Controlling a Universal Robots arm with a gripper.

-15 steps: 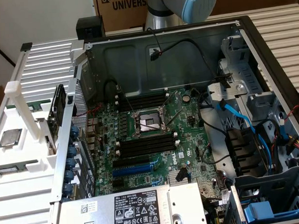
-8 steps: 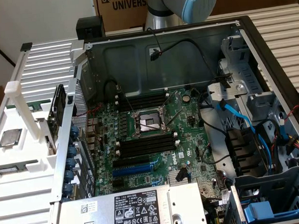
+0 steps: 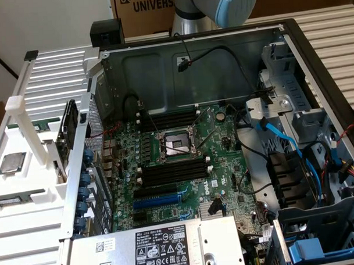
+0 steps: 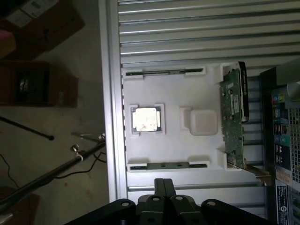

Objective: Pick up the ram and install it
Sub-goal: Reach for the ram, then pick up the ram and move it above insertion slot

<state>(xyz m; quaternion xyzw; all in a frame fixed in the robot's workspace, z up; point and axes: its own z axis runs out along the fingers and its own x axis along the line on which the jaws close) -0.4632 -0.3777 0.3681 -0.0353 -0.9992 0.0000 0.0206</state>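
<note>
The gripper [image 4: 163,183] is cut off at its base, so only black knuckles and two slim black fingers show; the fingers are pressed together with nothing between them. It hangs over the ribbed metal table [image 4: 187,28], just short of a white moulded tray [image 4: 173,140]. Nearest the fingers, a ram [image 4: 166,165] sits edge-up in a narrow tray groove. Only its thin dark-green edge shows, and its chips and label are hidden. A second ram [image 4: 161,72] lies the same way in the far groove. Between them a square silver chip [image 4: 146,118] rests in a shallow pocket beside a raised, rounded white pad [image 4: 204,122]. A green card [image 4: 232,117] with a metal bracket stands on edge at the tray's side, its far end partly covered. Beyond it is the open grey steel case [image 3: 221,55]. In the exterior view, its green motherboard [image 3: 224,166] carries long black slots [image 3: 169,170] with white clips, clear of the black and blue cables. The arm [image 3: 219,6] is cut off above.
</note>
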